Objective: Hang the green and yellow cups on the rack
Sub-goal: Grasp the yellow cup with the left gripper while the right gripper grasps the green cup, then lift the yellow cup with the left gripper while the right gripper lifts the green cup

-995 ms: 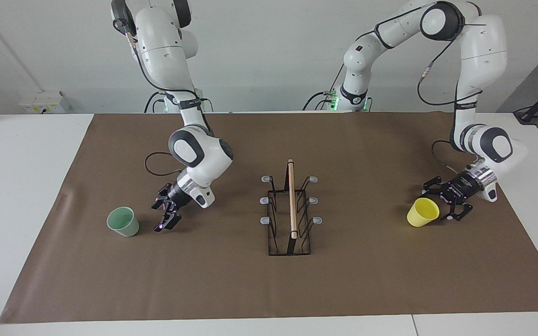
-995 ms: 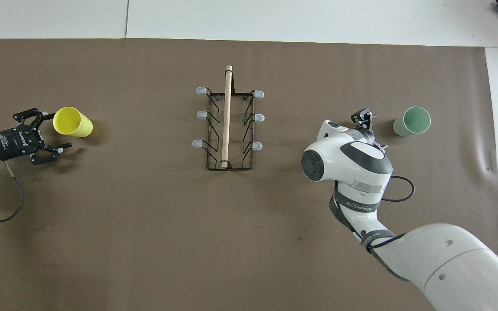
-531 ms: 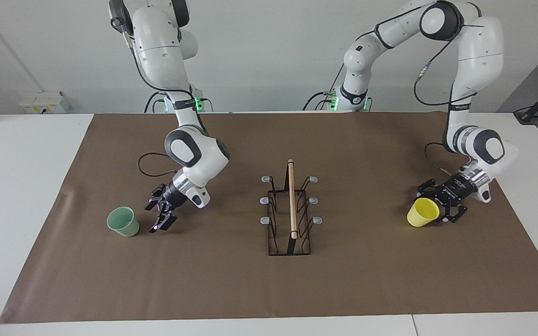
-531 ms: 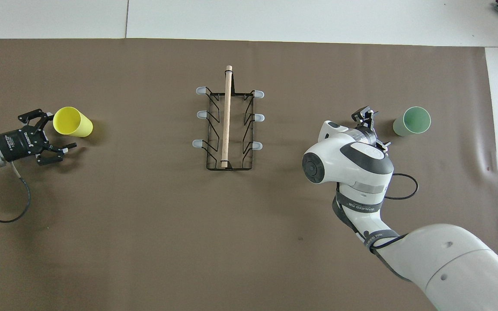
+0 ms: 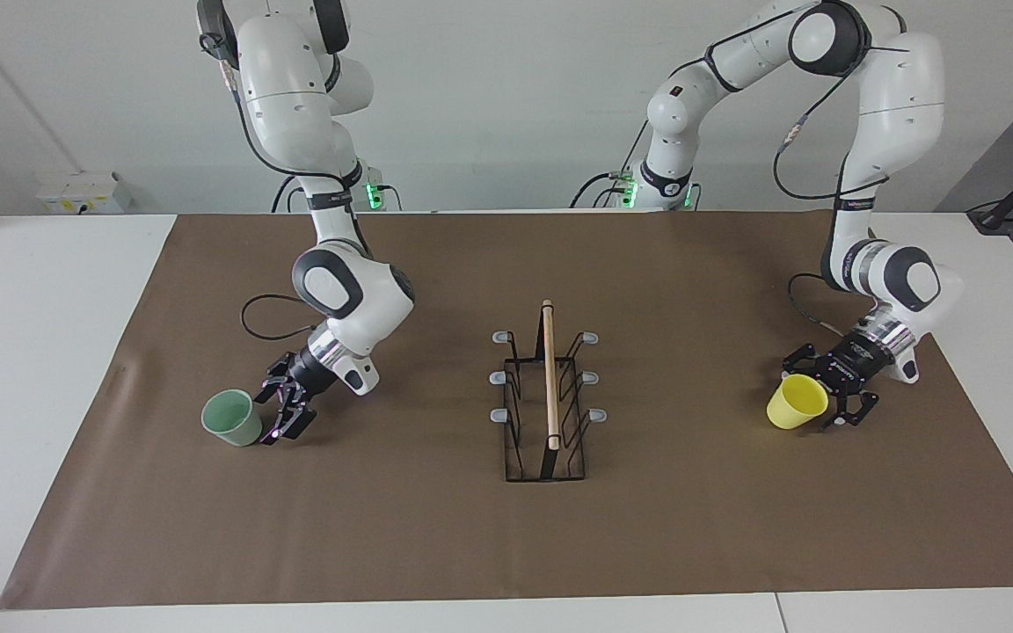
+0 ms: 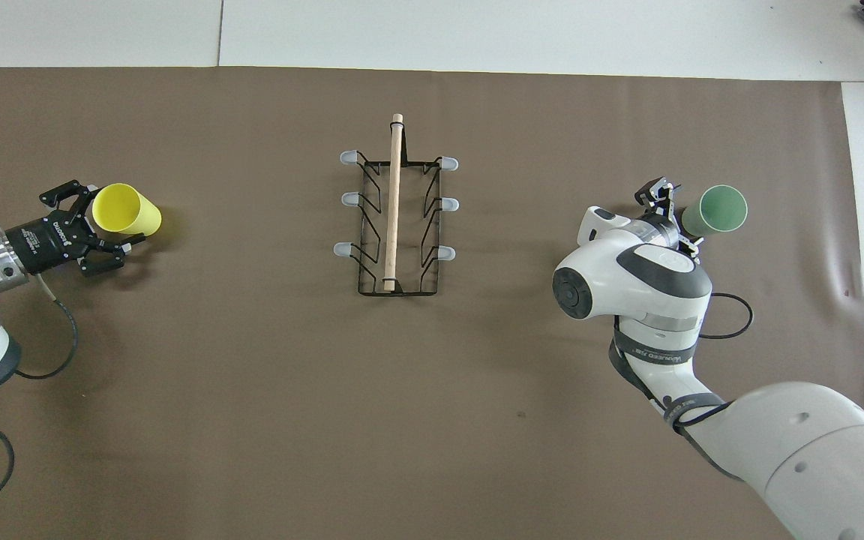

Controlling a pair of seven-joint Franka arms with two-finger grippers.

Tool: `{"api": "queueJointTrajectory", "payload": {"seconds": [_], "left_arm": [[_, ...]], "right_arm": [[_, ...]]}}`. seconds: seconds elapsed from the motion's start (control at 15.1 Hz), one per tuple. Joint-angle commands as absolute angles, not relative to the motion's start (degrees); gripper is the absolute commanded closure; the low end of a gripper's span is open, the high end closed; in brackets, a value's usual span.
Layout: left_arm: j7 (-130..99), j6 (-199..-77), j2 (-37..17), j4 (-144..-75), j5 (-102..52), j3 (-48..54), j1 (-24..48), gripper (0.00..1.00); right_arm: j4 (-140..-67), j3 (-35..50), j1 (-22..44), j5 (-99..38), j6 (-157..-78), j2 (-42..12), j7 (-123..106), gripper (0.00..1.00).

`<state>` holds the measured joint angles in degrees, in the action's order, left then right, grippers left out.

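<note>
The pale green cup (image 5: 232, 418) (image 6: 715, 211) stands upright on the brown mat toward the right arm's end. My right gripper (image 5: 272, 411) (image 6: 677, 213) is low and open right beside it, on the rack's side; I cannot tell whether it touches. The yellow cup (image 5: 795, 403) (image 6: 128, 211) stands toward the left arm's end. My left gripper (image 5: 819, 392) (image 6: 113, 216) is open around it, a finger on each side. The black wire rack (image 5: 549, 378) (image 6: 394, 202) with its wooden rod stands mid-table, its prongs bare.
A brown mat (image 5: 506, 545) covers most of the white table (image 5: 40, 352). The right arm's wrist (image 6: 631, 277) hangs over the mat between the rack and the green cup. Loose cables trail from both wrists.
Both grippers have slid toward their cups. The right one closed the gap to the green cup, and the left one's fingers now reach along both sides of the yellow cup. Neither cup has moved.
</note>
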<state>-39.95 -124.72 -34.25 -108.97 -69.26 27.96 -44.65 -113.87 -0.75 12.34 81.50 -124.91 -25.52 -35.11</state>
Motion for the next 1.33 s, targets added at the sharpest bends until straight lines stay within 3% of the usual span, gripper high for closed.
{"api": "queueJointTrajectory", "payload": {"seconds": [0.0, 0.53, 0.6, 0.66, 0.8, 1.26], "left_arm": [[-37.4, -128.0, -35.0, -110.0, -71.1, 29.7, -44.8, 0.0], [-36.7, -129.6, -35.7, -109.9, -71.9, 31.6, -44.8, 0.01], [-36.7, -129.6, -35.7, -109.9, -71.9, 31.6, -44.8, 0.12], [-36.7, -129.6, -35.7, -109.9, -71.9, 31.7, -44.8, 0.31], [-35.4, -129.6, -35.7, -109.7, -71.8, 31.7, -44.8, 0.98], [-31.3, -129.6, -32.9, -106.0, -68.5, 33.0, -43.3, 1.0]], "right_arm": [[-115.6, -0.4, 10.6, 85.3, -127.5, -24.2, -32.8, 0.0], [-115.6, -0.4, 7.4, 90.5, -130.5, -24.6, -30.3, 0.0], [-115.6, -0.4, 7.2, 90.6, -130.6, -24.6, -30.3, 0.0], [-115.6, -0.4, 6.7, 90.8, -130.6, -24.6, -30.3, 0.0], [-115.6, -0.4, 6.0, 91.4, -131.6, -24.7, -30.2, 0.0], [-115.8, -0.4, 4.0, 94.0, -133.9, -25.0, -28.2, 0.0]]}}
